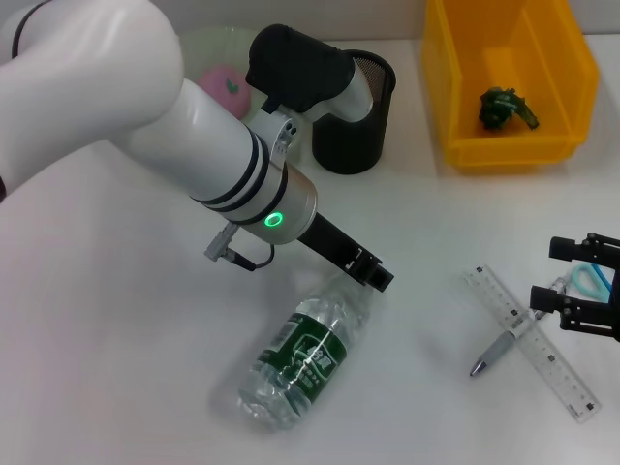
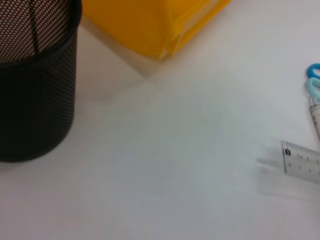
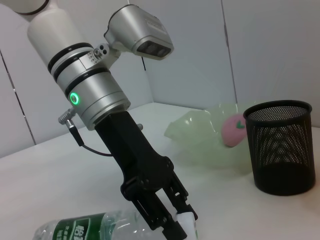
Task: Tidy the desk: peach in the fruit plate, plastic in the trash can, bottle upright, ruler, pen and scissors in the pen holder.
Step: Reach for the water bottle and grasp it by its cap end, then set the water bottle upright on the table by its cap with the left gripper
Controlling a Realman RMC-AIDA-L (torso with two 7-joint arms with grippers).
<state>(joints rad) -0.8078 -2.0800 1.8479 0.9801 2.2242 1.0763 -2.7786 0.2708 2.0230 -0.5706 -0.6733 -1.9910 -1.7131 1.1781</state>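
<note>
The clear bottle (image 1: 300, 356) with a green label lies on its side on the white desk. My left gripper (image 1: 374, 275) is down at its neck, with the fingers still open at the white cap (image 3: 186, 220). The pink peach (image 1: 225, 84) rests in the pale green fruit plate (image 1: 199, 46). Green plastic (image 1: 506, 107) lies in the yellow trash can (image 1: 455, 87). The ruler (image 1: 538, 344), the pen (image 1: 494, 354) and the blue-handled scissors (image 1: 589, 279) lie at the right. My right gripper (image 1: 547, 273) hovers open over them. The black mesh pen holder (image 1: 354, 116) stands at the back.
The pen holder (image 2: 35, 80) and the trash can (image 2: 150, 25) stand close together at the back of the desk. One end of the ruler (image 2: 300, 160) and the scissors handle (image 2: 314, 80) show in the left wrist view. The pen lies between them.
</note>
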